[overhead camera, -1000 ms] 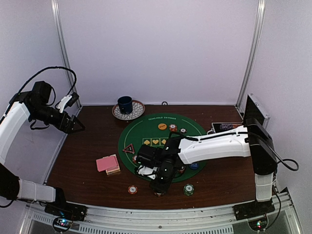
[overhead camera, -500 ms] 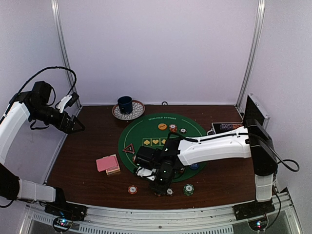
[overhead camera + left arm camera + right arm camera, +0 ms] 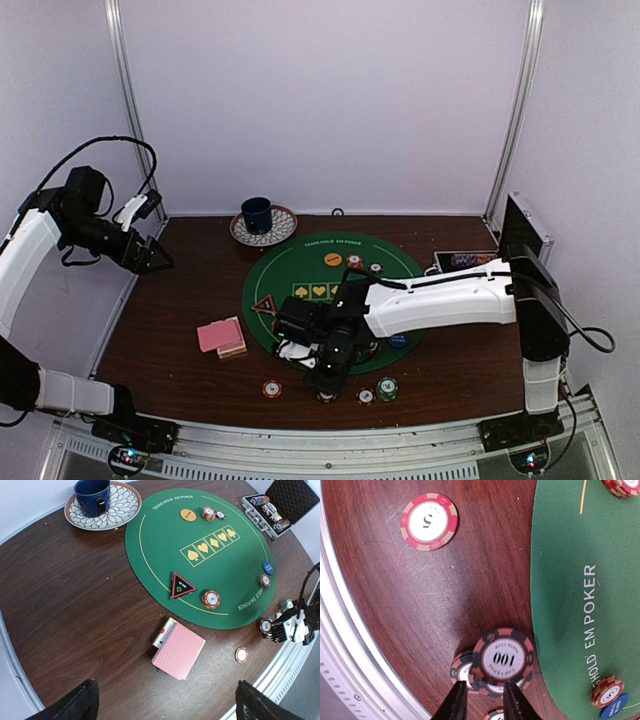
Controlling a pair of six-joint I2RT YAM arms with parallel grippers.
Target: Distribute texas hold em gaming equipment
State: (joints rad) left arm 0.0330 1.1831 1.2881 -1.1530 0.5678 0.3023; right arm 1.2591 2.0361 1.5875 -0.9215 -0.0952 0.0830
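Between pale walls (image 3: 330,100), brown table (image 3: 170,300), green mat (image 3: 310,265) | left pincer (image 3: 155,260) spread | right pincer (image 3: 482,700): cannot tell

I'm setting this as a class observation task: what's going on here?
The right arm's tool is down at a black-and-red 100 chip just off the green mat; whether it grips the chip is unclear. The left arm's tool hangs open, holding nothing. The pink-backed cards lie beside the mat.

Robotics lab test cell. Evidence: plain white wall panels (image 3: 320,100); aluminium frame posts (image 3: 125,110); aluminium rail (image 3: 300,443) along the near edge of a wood-grain table (image 3: 170,330); two white robot arms, left arm (image 3: 22,260) and right arm (image 3: 440,300), mounted there; exposed black cable (image 3: 100,142).
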